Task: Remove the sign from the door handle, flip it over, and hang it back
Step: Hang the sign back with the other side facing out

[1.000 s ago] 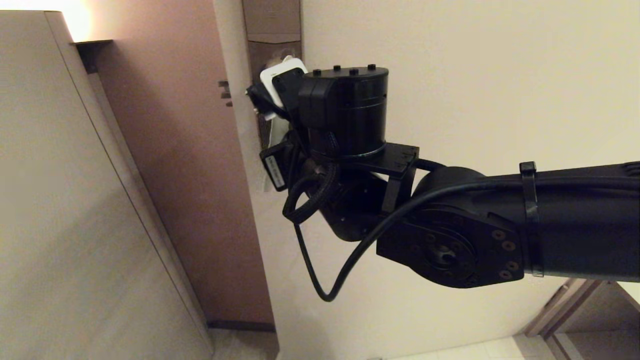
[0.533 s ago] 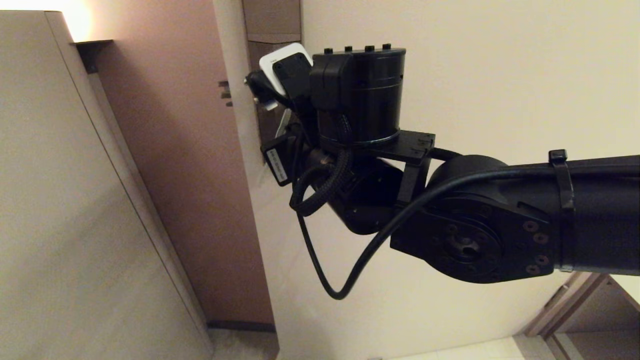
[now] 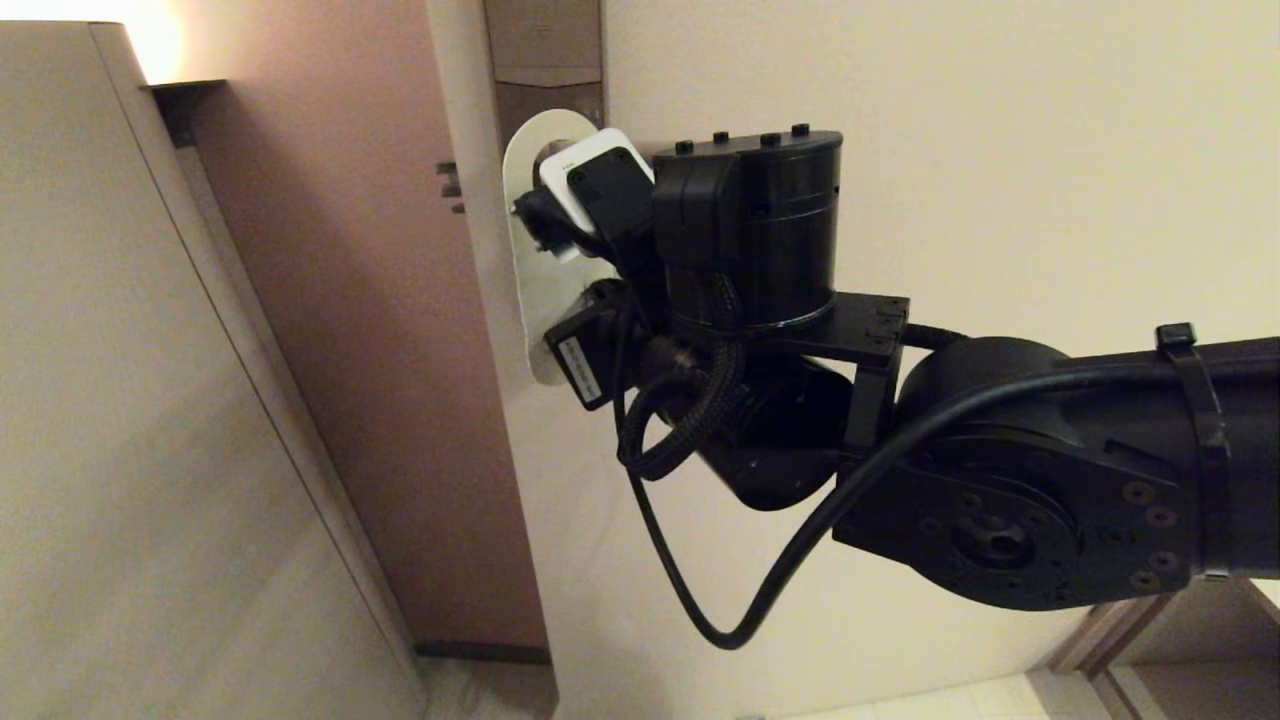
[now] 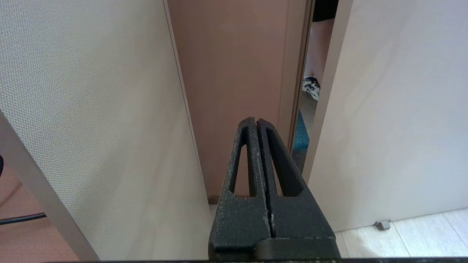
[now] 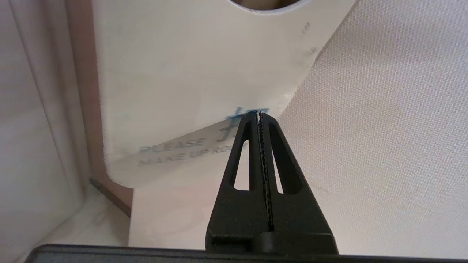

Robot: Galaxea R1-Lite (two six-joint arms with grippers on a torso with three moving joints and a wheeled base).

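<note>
The right arm reaches up across the head view toward the door, and its wrist hides most of what it is working on. Beyond the wrist the sign (image 3: 528,300) shows as a pale card with a rounded top, close against the door's edge just below the brown plate (image 3: 545,60) that runs up out of view — the door handle itself I cannot make out behind the arm. From the right wrist view the off-white face of the sign (image 5: 175,84) is turned toward the camera, the words PLEASE MAKE UP ROOM printed in faint blue, and the curved lower edge of its hole sits at the very top of the picture. The right gripper (image 5: 259,114) has its two black fingers pinched together with only the toothed seam between them, tips right at the card's edge by the blue lettering; whether that edge is truly nipped between them I cannot tell. A textured pale wall (image 5: 384,138) fills the space beside it. The left gripper (image 4: 256,120) hangs low and apart, clenched on nothing, pointing at the gap between a brown panel (image 4: 234,73) and the pale door (image 4: 395,109) — through that gap a black-and-white sneaker (image 4: 311,87) shows.
</note>
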